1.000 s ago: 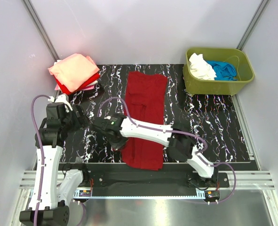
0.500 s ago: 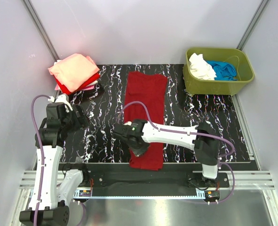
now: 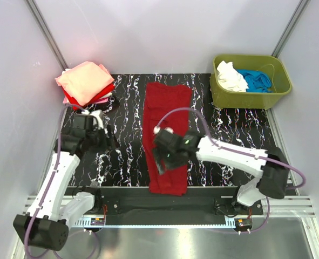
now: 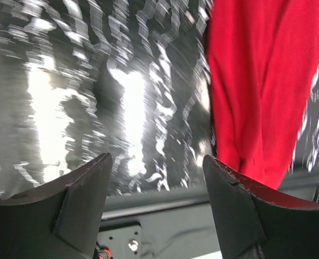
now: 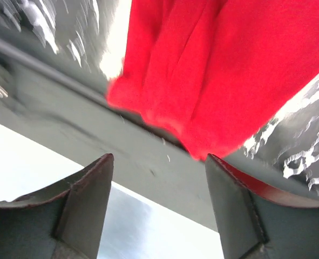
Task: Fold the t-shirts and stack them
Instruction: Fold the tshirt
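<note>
Right gripper (image 3: pixel 162 162), seen from above, hangs over the near half of the long dark red cotton t-shirt (image 3: pixel 167 108). The shirt lies as a strip running near to far on the middle of the black white-veined table mat (image 3: pixel 121 156). The left gripper (image 3: pixel 104 139) sits over bare mat to the left, well apart from the shirt. A stack of folded salmon-pink and red t-shirts (image 3: pixel 83 82) rests at the far left. The olive-green plastic tub (image 3: pixel 251 98) at the far right holds a white t-shirt (image 3: pixel 230 76) and a blue t-shirt (image 3: pixel 256 80).

From the left wrist, the left gripper's fingers (image 4: pixel 83 194) are spread wide with nothing between them, and the dark red t-shirt lies off to the right.

From the right wrist, the right gripper's fingers (image 5: pixel 89 189) also stand wide apart and hold nothing. The shirt's near end lies beyond them, reaching the grey table edge (image 5: pixel 83 118).
</note>
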